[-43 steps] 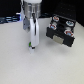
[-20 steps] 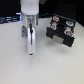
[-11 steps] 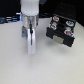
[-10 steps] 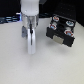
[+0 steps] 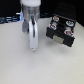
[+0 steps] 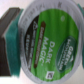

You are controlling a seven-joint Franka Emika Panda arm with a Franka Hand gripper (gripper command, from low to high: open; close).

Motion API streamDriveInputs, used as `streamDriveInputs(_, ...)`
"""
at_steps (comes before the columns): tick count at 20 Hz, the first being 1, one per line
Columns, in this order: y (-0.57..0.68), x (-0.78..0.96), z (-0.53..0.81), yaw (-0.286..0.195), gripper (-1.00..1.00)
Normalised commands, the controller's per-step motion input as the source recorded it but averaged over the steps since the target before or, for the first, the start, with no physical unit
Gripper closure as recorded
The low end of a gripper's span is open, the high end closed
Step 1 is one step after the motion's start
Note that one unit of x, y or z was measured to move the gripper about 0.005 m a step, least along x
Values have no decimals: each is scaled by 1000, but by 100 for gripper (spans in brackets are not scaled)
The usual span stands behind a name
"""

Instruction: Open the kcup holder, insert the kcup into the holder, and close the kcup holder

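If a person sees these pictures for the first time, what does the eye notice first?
In the wrist view, the kcup fills nearly the whole picture, its printed round lid facing the camera. In the exterior view, the pale gripper hangs low over the white table. The black kcup holder stands at the exterior view's right, its round slots showing.

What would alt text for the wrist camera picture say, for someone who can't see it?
A coffee pod fills almost the whole picture, showing its round foil lid with a pale rim and a green label that seems to read "Dark Magic". A dark blurred shape, too unclear to identify, sits along one edge.
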Motion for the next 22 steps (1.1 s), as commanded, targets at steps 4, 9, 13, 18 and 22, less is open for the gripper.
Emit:
streamDriveInputs(4,500,129,812,13,100)
streamDriveInputs(9,617,119,611,20,100)
streamDriveInputs(13,670,125,538,11,100)
streamDriveInputs(18,649,159,381,14,100)
streamDriveInputs(22,629,213,250,30,100)
